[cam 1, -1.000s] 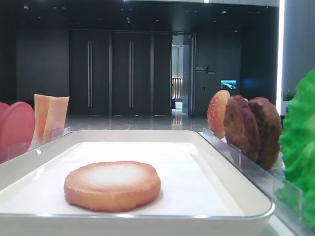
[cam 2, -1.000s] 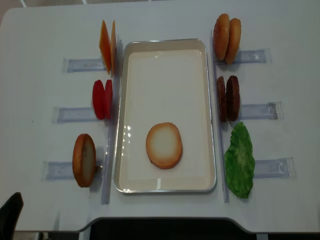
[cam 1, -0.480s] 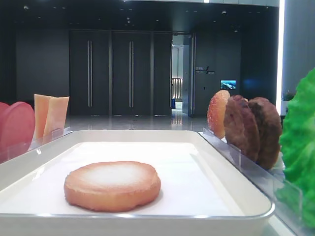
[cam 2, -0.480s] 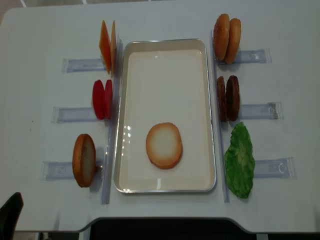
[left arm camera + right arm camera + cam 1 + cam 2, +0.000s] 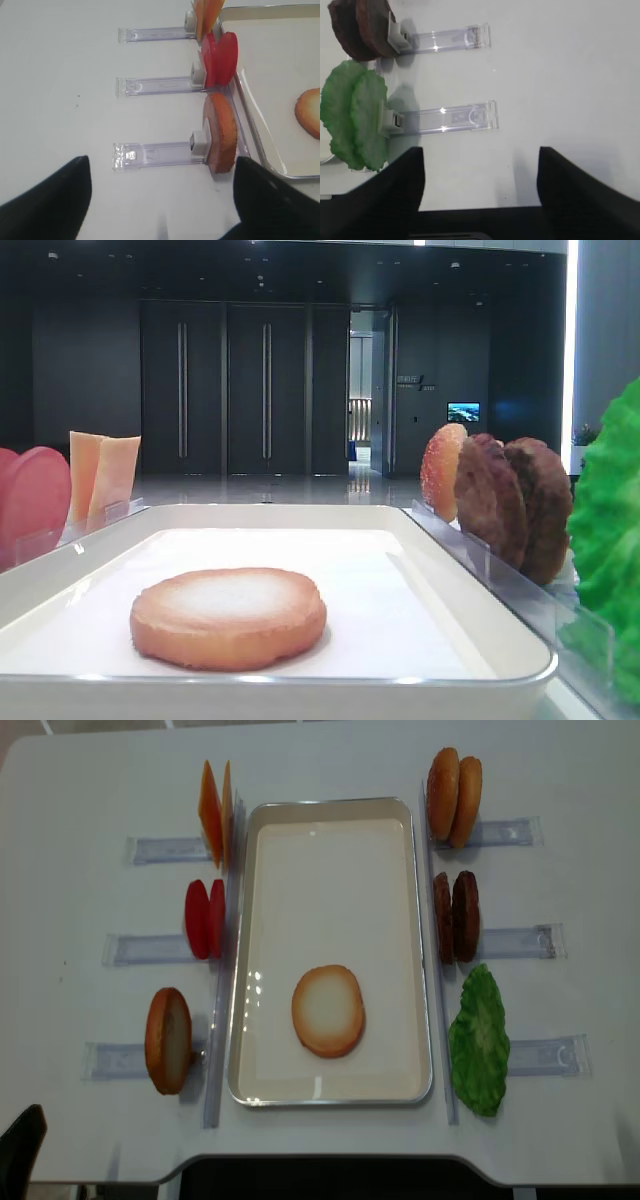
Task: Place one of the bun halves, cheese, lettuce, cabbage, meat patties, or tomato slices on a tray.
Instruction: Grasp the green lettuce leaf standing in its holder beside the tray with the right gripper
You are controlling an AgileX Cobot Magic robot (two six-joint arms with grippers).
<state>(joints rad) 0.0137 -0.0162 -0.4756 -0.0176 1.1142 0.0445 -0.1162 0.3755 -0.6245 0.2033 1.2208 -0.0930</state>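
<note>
While both arms hang back at the table's near edge, the white tray (image 5: 330,820) serves as the landmark. Left of it stand three clear racks: cheese slices (image 5: 215,812) by the far corner, tomato slices (image 5: 204,918) at mid-length, and one bun half (image 5: 168,1040) upright near the front corner. The left gripper (image 5: 160,200) shows two dark fingers (image 5: 50,200) spread wide, nothing between them. Inside the tray, toward its near end, lies a bun half (image 5: 328,1011), pale face up. Right of the tray stand two more bun halves (image 5: 454,797), meat patties (image 5: 457,916) and lettuce (image 5: 479,1040). The right gripper (image 5: 480,200) also has its jaws wide apart, empty, just short of the lettuce rack (image 5: 445,119).
</note>
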